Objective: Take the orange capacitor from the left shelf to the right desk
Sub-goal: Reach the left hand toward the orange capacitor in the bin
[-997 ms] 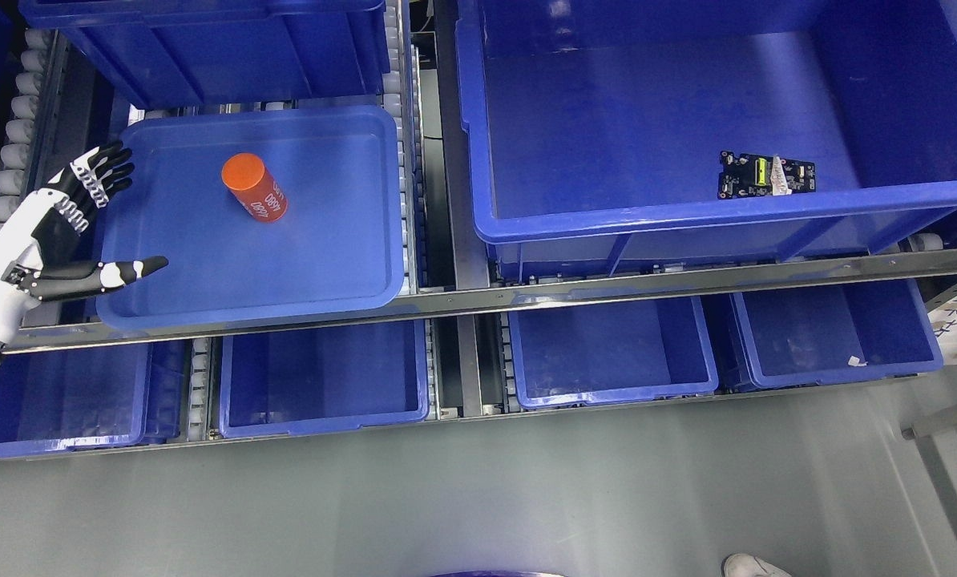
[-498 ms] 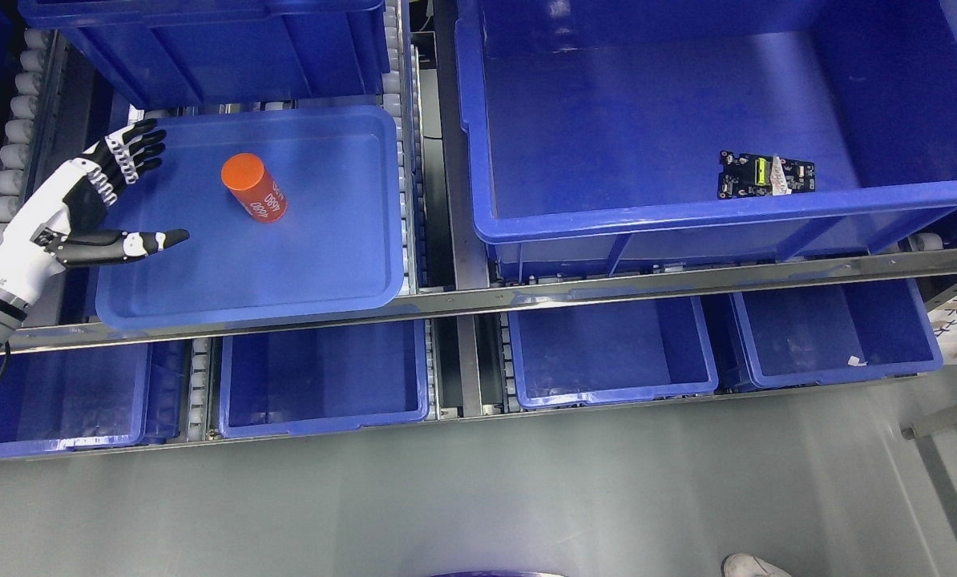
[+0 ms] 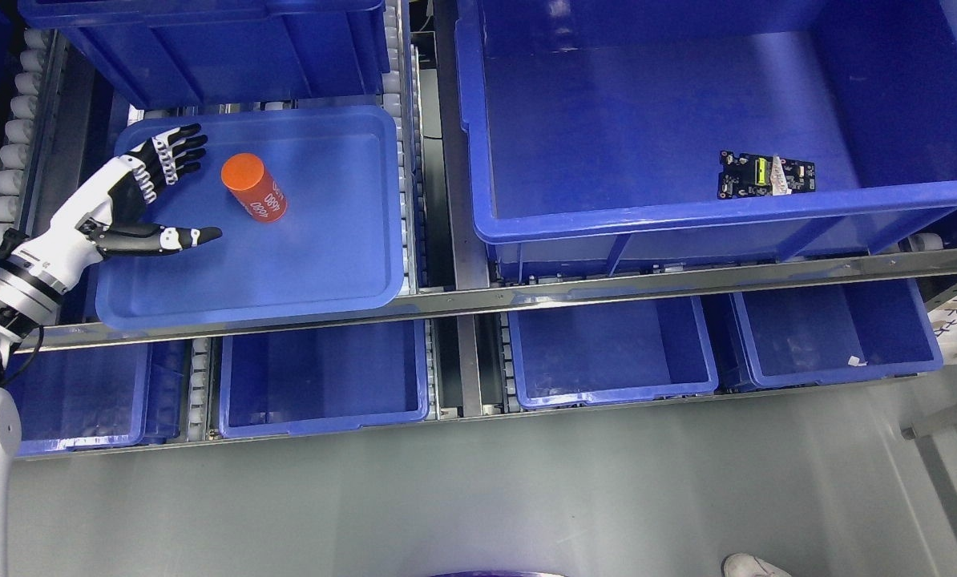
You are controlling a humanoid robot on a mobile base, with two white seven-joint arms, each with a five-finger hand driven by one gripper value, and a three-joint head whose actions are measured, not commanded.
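On the left shelf, head view: orange capacitor stands upright in a shallow blue tray, toward the tray's far-left part, cap end pointing up, printed side showing. Left hand is over the tray's left edge, just left of the capacitor, not touching. Fingers spread wide, holding nothing; thumb sticks out to the right on the near side, the other fingertips reach the far side, so the can sits roughly opposite the gap between them.

Step in hand, as I judge it: approach & pre-grasp. To do it well: slide the hand right w/ fingers kept wide until the can's body sits deep in the gap, then close across the barrel, not the cap. It's round, prob. light, may roll or tip if one side touches first, so meet both sides together. Keep the wrist clear of the tray rim.

Big blue bin to the right holds a small circuit board; irrelevant. Right arm not seen. Bench not in view.
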